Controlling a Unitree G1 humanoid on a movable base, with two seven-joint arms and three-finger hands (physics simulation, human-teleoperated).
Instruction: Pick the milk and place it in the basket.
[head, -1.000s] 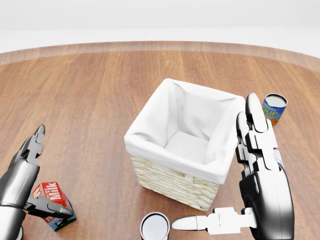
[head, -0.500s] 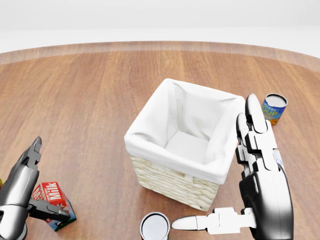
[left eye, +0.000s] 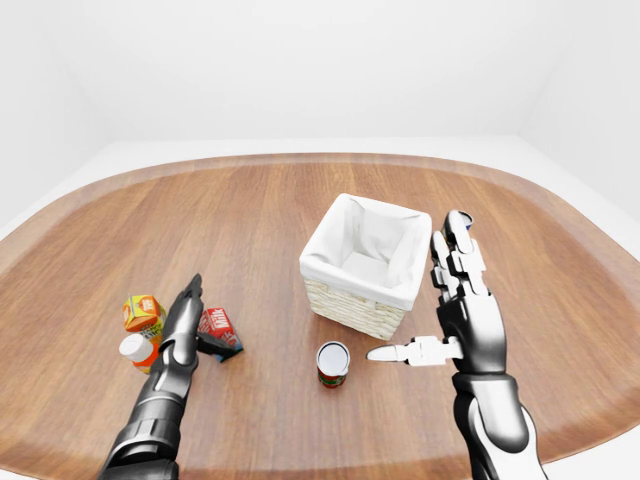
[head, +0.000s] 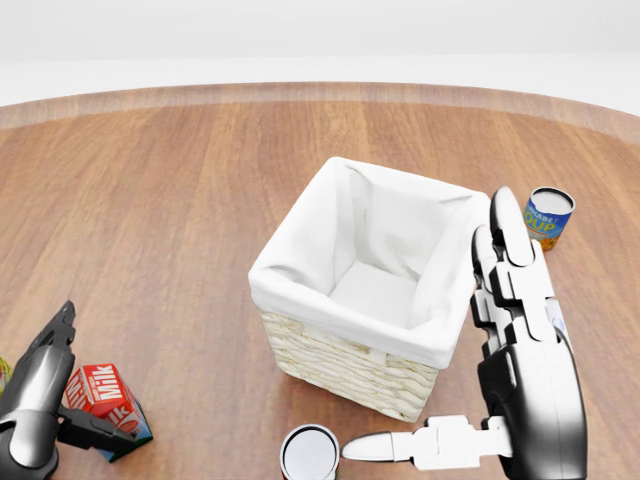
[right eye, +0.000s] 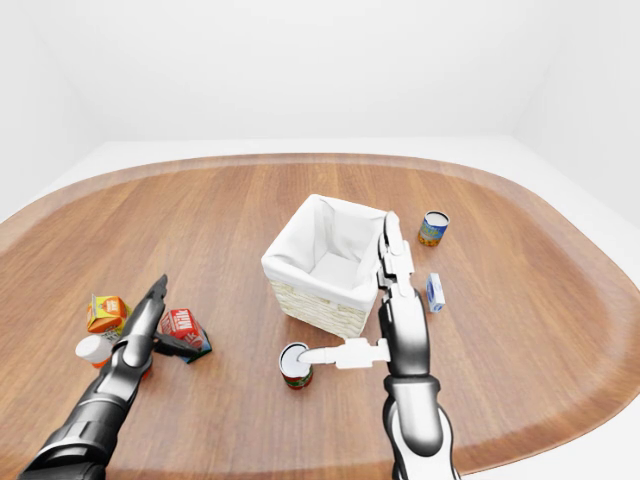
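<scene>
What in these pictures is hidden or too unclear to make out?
- Red milk carton: head view, left hand covers its near side; grip unclear.
- Small blue-and-white box: right-eye view, print too small.
- White-capped bottle: left-eye view, left arm hides its body.

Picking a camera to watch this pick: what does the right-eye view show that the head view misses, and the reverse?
The right-eye view shows more of the orange carton, the white-capped bottle and the small blue-and-white box. Only the head view lets you read the milk label. Both show the basket, the soup can, the open-topped can, the left hand at the milk and the open right hand by the basket.
</scene>
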